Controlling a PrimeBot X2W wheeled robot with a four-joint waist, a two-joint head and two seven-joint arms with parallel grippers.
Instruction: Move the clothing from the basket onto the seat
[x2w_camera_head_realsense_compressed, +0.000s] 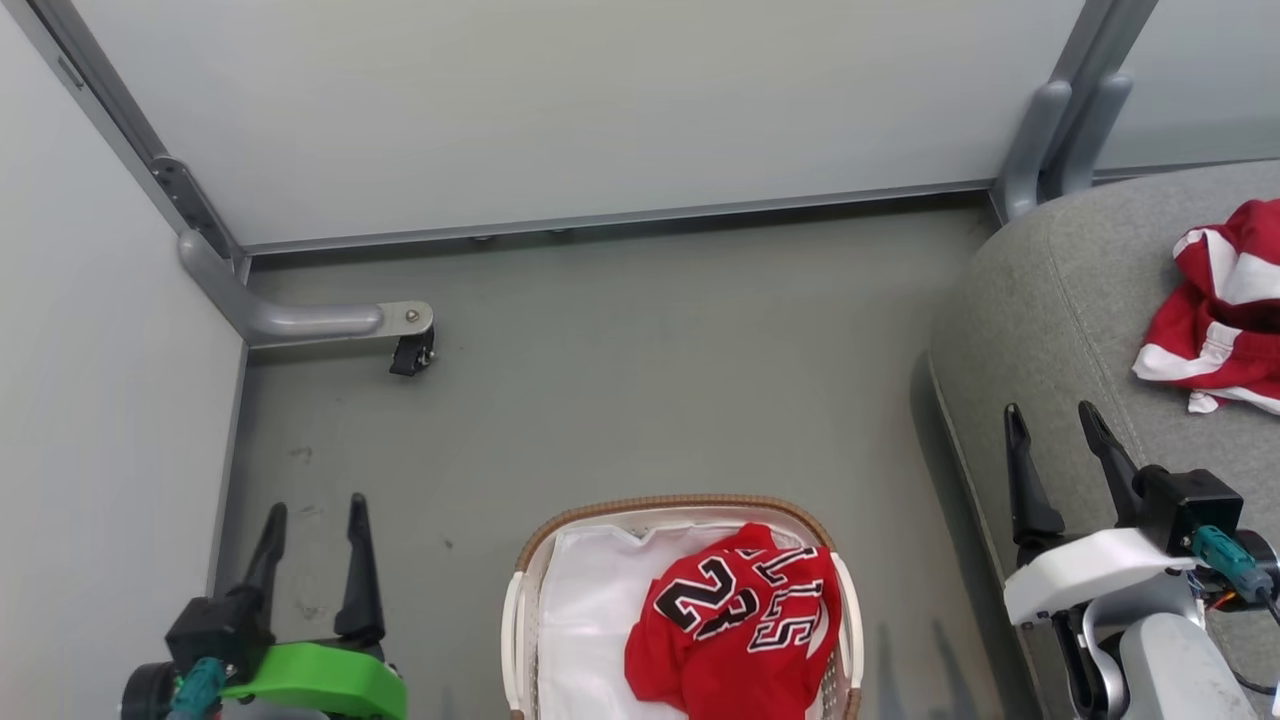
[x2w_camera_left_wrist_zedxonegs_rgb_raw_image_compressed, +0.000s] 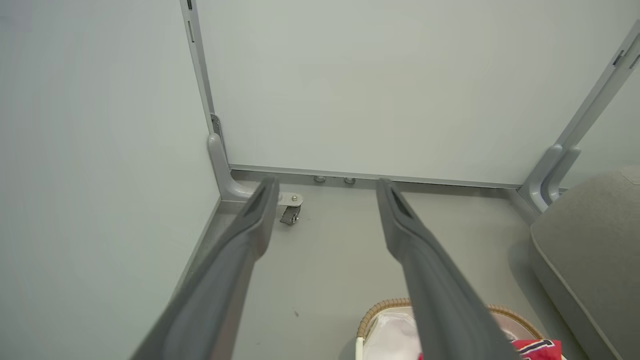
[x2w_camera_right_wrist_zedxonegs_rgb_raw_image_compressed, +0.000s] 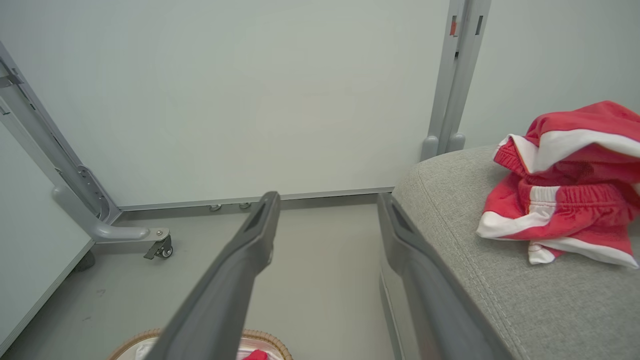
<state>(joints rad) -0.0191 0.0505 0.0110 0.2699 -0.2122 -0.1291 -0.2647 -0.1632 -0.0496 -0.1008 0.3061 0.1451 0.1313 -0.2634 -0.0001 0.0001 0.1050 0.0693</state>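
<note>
The white basket (x2w_camera_head_realsense_compressed: 530, 570) with a brown rim (x2w_camera_left_wrist_zedxonegs_rgb_raw_image_compressed: 385, 304) stands on the floor at the bottom centre. In it a red jersey (x2w_camera_head_realsense_compressed: 745, 625) with "23" lettering lies on a plain white sheet (x2w_camera_head_realsense_compressed: 585, 620). A smaller red garment with white stripes (x2w_camera_head_realsense_compressed: 1225, 310) (x2w_camera_right_wrist_zedxonegs_rgb_raw_image_compressed: 565, 185) lies crumpled on the grey seat (x2w_camera_head_realsense_compressed: 1060, 310) (x2w_camera_right_wrist_zedxonegs_rgb_raw_image_compressed: 500, 280) at the right. My left gripper (x2w_camera_head_realsense_compressed: 315, 505) (x2w_camera_left_wrist_zedxonegs_rgb_raw_image_compressed: 327, 187) is open and empty, left of the basket. Over the seat's left edge my right gripper (x2w_camera_head_realsense_compressed: 1050, 410) (x2w_camera_right_wrist_zedxonegs_rgb_raw_image_compressed: 327, 197) is open and empty, left of the striped garment.
Pale partition panels close the back and left. A grey panel foot with a castor (x2w_camera_head_realsense_compressed: 410, 350) (x2w_camera_right_wrist_zedxonegs_rgb_raw_image_compressed: 160, 247) juts onto the floor at the back left. Grey posts (x2w_camera_head_realsense_compressed: 1065, 130) stand behind the seat's corner. Grey floor (x2w_camera_head_realsense_compressed: 650, 380) lies between basket and panels.
</note>
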